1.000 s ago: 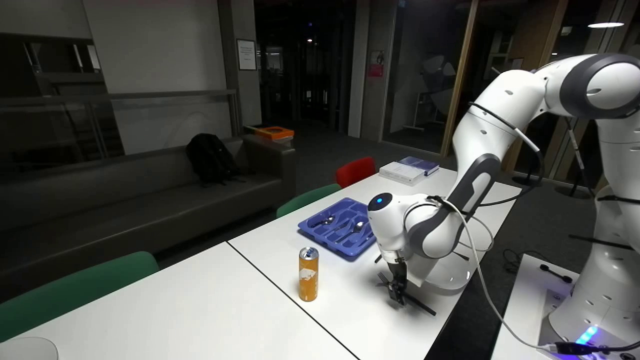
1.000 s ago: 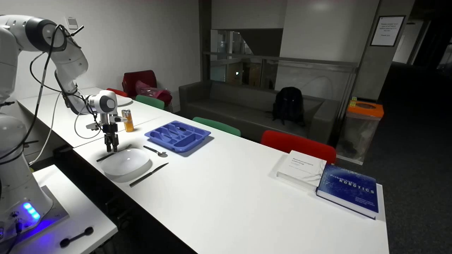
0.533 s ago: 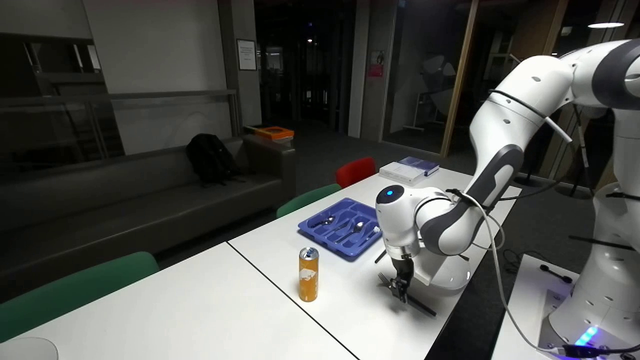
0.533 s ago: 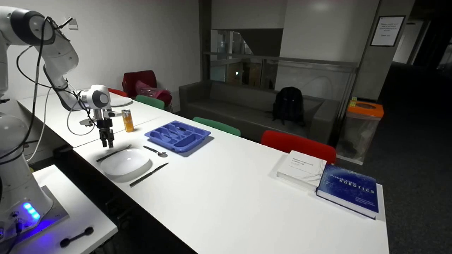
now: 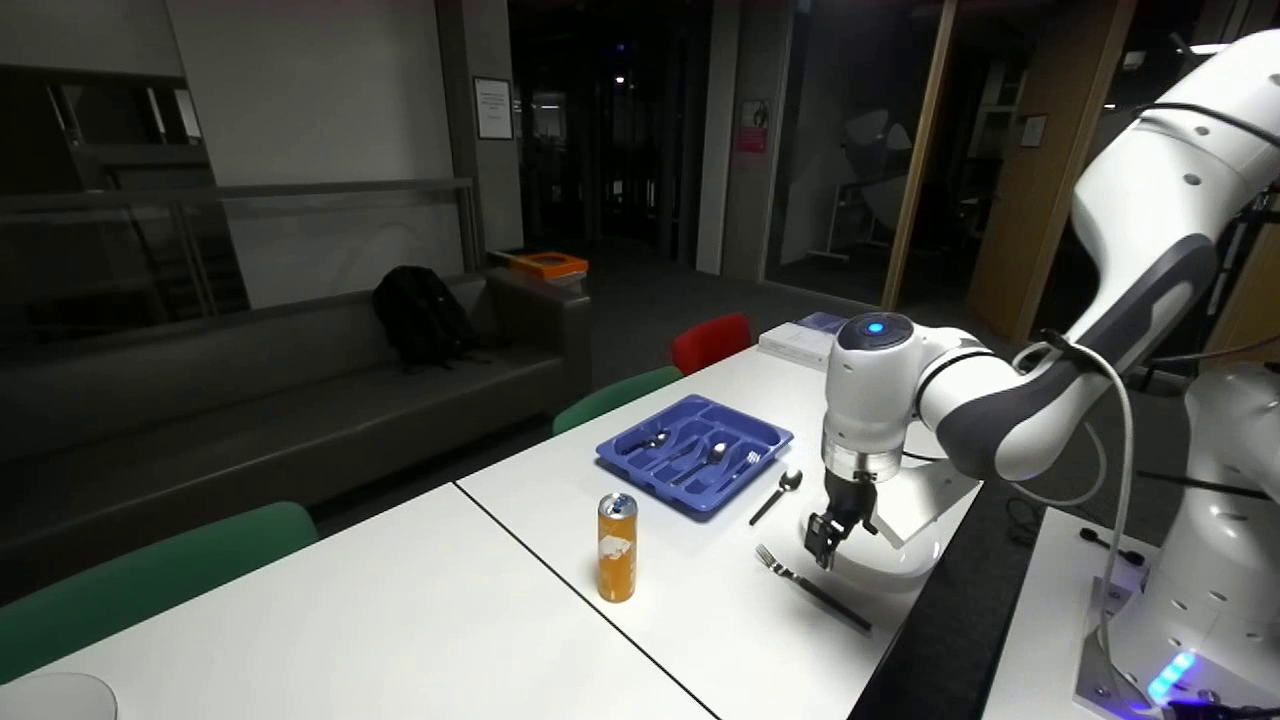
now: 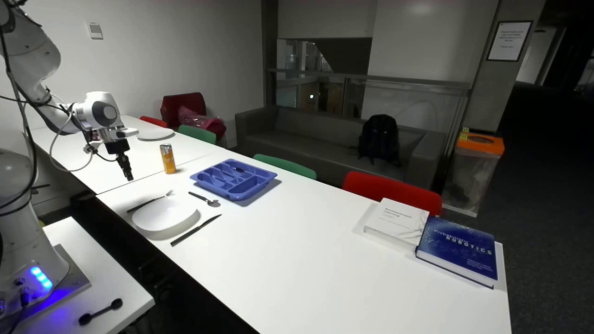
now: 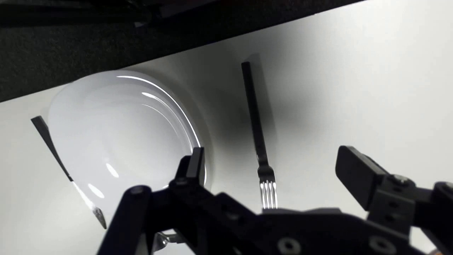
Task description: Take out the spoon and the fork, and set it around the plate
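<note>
The claw [image 7: 270,163] hangs spread wide near the fork [image 7: 254,113]; a blue book [image 6: 457,250] (well away) reads "Probabilistic Robotics".

White table [image 6: 352,278], brightly lit; sofa [image 5: 300,425] at the far side, only dimly lit. Plate [image 7: 131,131], streaked with curved glare in the wrist view; soft shadow cast beside the fork [image 7: 258,136]. Robot base [image 6: 28,253], tinted blue by its own lights [image 6: 41,277].
</note>
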`<act>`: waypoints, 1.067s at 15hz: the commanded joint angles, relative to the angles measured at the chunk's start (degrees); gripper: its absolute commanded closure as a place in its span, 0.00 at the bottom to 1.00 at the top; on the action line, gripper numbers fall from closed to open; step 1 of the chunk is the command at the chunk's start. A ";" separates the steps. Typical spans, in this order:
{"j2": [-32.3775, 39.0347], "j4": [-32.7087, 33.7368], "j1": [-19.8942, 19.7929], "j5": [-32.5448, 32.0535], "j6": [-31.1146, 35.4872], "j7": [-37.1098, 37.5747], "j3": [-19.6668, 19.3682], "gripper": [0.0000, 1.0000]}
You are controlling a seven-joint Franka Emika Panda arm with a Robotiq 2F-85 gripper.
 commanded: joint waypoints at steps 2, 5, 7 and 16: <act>-17.47 -7.98 -4.33 8.79 -3.07 3.20 2.41 0.00; -25.09 -11.23 -7.78 11.53 -5.07 6.22 3.01 0.00; -28.77 -13.58 -10.97 10.81 -5.31 9.60 3.80 0.00; -26.68 -10.65 -15.18 10.37 -5.24 12.04 5.55 0.00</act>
